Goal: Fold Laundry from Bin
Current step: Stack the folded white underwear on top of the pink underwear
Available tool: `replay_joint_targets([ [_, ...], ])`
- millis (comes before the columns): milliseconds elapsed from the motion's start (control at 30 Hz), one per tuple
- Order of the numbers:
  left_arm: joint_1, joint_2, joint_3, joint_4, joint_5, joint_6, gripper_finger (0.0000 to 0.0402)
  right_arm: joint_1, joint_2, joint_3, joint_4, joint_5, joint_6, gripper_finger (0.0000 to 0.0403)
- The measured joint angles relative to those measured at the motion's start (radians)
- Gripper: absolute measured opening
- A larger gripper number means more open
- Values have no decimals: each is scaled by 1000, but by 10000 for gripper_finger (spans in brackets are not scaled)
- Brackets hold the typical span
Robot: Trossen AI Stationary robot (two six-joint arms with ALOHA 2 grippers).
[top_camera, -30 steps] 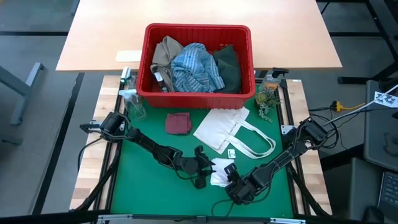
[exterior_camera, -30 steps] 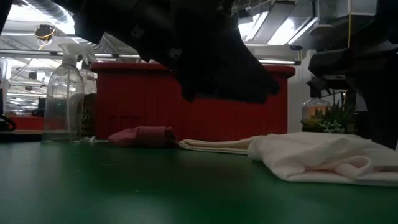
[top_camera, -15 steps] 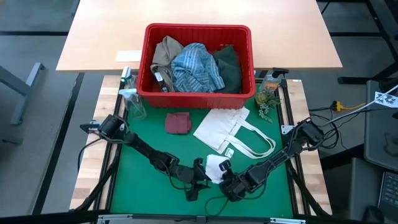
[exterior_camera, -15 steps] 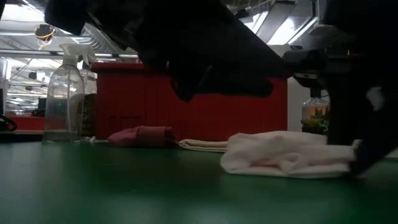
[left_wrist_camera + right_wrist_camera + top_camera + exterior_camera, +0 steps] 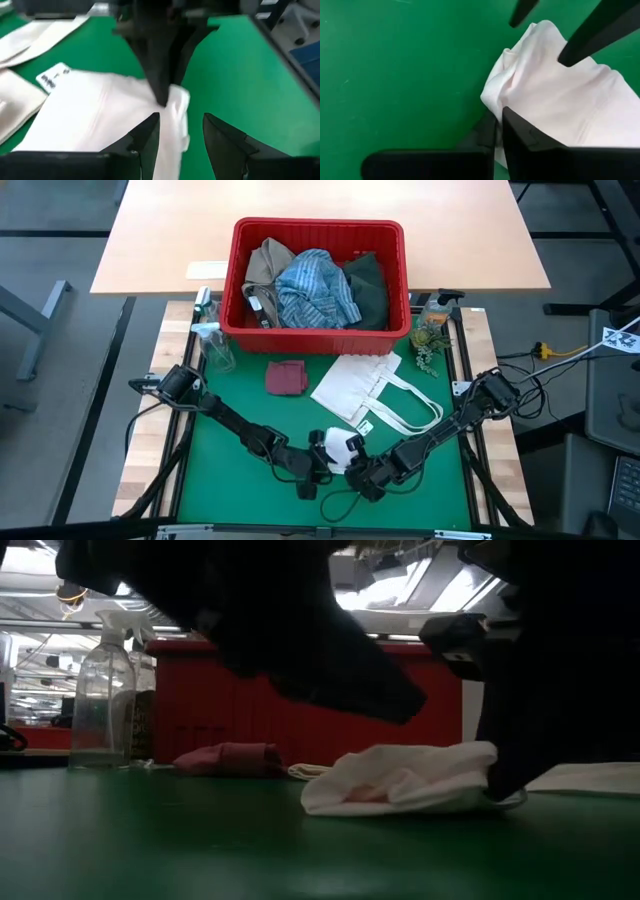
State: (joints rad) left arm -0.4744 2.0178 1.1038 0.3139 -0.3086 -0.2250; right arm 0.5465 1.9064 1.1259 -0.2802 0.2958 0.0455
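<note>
On the green tabletop, near its middle, the small white cloth lies bunched between both arms. The right gripper pinches its edge with narrow jaws; the left gripper stands part-open over the cloth, holding nothing.

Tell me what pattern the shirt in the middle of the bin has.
Blue-and-white stripes on the crumpled cotton shirt; high view.

Pale wooden table, grey floor, perhaps ceiling lights
</note>
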Motion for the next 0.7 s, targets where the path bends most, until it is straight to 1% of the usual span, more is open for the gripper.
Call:
replay_joint_targets([
  [200,-13,0,0,-54,-2,0,144,0,0,0,4,5,6,6],
  [300,-22,0,0,-55,-16,0,144,0,-1,1,29,27,37,9],
  [433,-30,0,0,-57,-50,0,144,0,-2,2,69,27,55,14],
  [567,-30,0,0,-61,-50,0,144,0,-2,2,88,29,56,10],
  [700,-31,0,0,-61,-50,0,144,-4,-2,2,105,52,80,8],
])
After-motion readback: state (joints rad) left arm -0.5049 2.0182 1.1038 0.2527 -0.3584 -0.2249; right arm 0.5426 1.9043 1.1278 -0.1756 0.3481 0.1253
